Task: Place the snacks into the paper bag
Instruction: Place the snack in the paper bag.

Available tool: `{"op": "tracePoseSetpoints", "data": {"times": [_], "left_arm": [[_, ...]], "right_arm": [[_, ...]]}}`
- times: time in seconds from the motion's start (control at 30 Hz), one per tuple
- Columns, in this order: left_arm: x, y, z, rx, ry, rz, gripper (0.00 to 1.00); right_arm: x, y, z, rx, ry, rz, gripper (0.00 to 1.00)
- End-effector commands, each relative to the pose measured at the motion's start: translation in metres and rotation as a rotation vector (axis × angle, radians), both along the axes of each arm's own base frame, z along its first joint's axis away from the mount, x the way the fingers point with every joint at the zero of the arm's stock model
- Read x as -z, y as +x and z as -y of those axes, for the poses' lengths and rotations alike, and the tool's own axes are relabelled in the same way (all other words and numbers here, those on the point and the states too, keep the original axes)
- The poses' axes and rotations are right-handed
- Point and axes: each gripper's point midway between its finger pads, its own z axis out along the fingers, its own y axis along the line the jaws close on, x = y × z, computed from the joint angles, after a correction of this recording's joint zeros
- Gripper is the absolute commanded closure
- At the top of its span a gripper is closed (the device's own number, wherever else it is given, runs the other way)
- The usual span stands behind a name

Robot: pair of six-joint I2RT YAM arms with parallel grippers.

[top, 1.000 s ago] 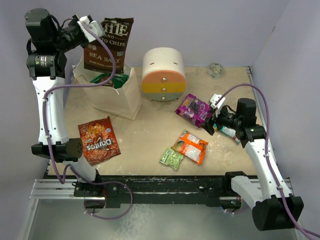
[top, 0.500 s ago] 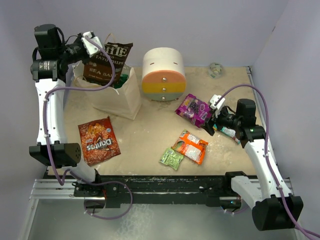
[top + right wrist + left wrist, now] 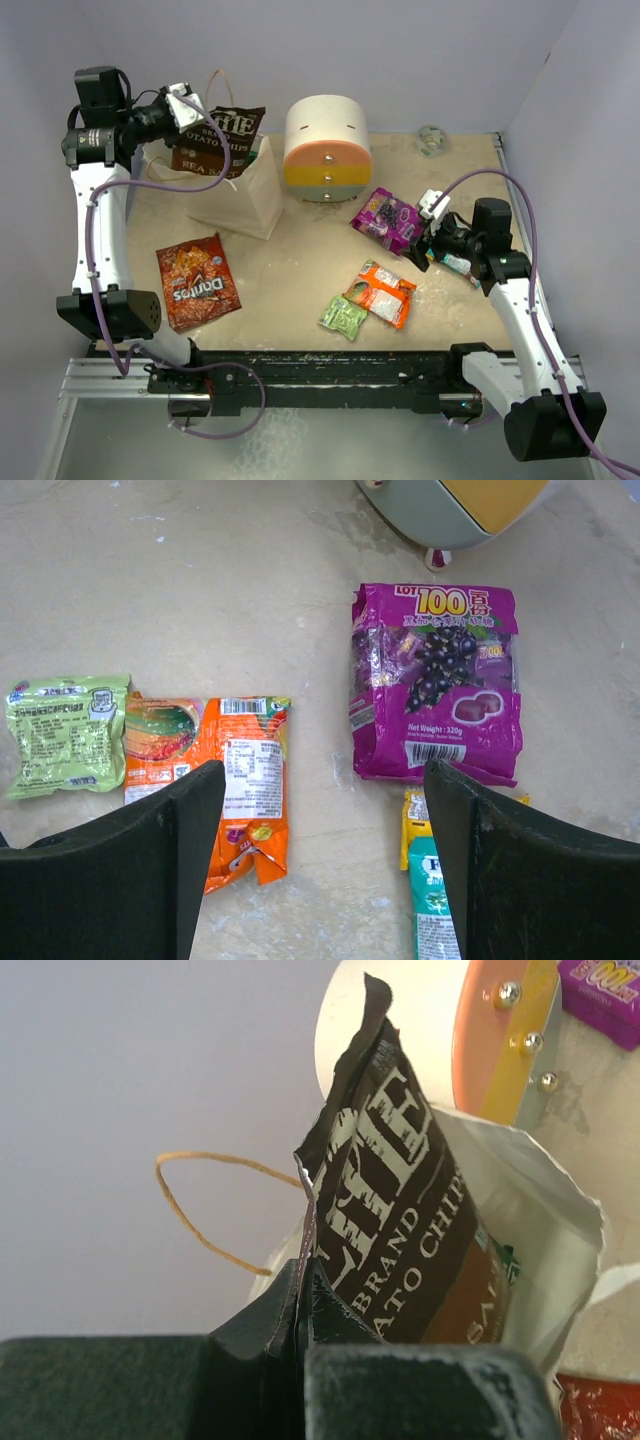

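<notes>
The left gripper (image 3: pixel 183 100) is pinched on the top edge of a brown chip bag (image 3: pixel 218 140), its dark fingers (image 3: pixel 330 1310) pressed together on the seam. The bag hangs over the open mouth of the cream-white paper bag (image 3: pixel 245 195), and its lower end is already inside the opening. The left wrist view reads "BRAND" and "ATO CHIPS" in cream letters; the top view gives "POTATO CHIPS" and "SEA". A bit of green packet (image 3: pixel 506 1260) shows inside the bag beside it, and one thin tan handle (image 3: pixel 200 1210) loops up behind.

The right gripper (image 3: pixel 426 250) hovers with its fingers spread wide and nothing between them – well above the table (image 3: pixel 300 250). Below it lie:

- a purple packet (image 3: pixel 435 680) marked "LOT 100" and "Net Weight: 320g", with grapes pictured
- an orange packet (image 3: pixel 240 780), label side up, print too small to read
- a lime-green packet (image 3: pixel 65 735) touching the orange one's left edge
- a teal packet (image 3: pixel 435 900) and a small yellow one (image 3: pixel 412 815) by the right finger.

A red-orange Doritos bag (image 3: pixel 197 280) lies flat near the left arm, well apart from these. The round white container (image 3: pixel 327 148) with pastel drawers stands beside the paper bag.
</notes>
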Motion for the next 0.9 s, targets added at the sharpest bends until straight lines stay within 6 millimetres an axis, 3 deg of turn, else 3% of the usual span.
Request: {"op": "tracePoseSetpoints", "data": {"times": [0.0, 0.23, 0.53, 0.7, 0.87], "left_arm": [[0.003, -0.007, -0.005, 0.045, 0.043, 0.026, 1.00], [0.031, -0.005, -0.011, 0.049, 0.089, -0.036, 1.00], [0.052, -0.002, -0.014, 0.055, 0.118, -0.088, 0.99], [0.047, -0.005, -0.004, 0.092, 0.048, -0.112, 1.00], [0.030, -0.012, 0.013, 0.172, -0.050, -0.103, 1.00]], "right_arm": [[-0.007, 0.001, -0.001, -0.013, 0.001, 0.043, 0.17], [-0.006, 0.001, -0.001, -0.016, 0.001, 0.037, 0.17], [-0.003, 0.003, -0.001, -0.015, 0.001, 0.029, 0.17], [-0.003, 0.003, -0.002, -0.019, 0.002, 0.027, 0.17], [-0.003, 0.002, -0.002, -0.021, 0.003, 0.027, 0.17]]}}
